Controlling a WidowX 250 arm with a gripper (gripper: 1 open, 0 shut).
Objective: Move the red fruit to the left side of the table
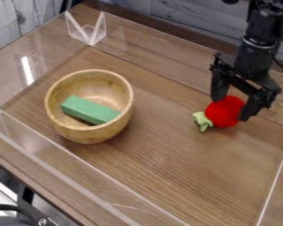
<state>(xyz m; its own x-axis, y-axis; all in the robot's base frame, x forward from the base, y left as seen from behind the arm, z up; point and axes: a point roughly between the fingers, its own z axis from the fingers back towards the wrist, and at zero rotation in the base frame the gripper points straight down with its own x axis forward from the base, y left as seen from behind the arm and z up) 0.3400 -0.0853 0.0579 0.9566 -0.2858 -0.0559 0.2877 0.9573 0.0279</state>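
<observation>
Right now we see the red fruit (226,110) lying on the right side of the worktop (156,159), its green leafy stem pointing toward the lower left. Directly over it our hand (242,97) points straight down with its two black fingers (217,86) spread wide, one on either side of the fruit's upper part. The fingers straddle the fruit without pressing on it, so we have hold of nothing. Whether either finger actually touches the red skin we cannot tell from this view.

Well apart, on the left half of the worktop, stands a wooden bowl (73,125) with a green rectangular block (91,110) lying tilted inside it. Low clear acrylic walls (85,29) border the wood-grain surface on all sides that we can see.
</observation>
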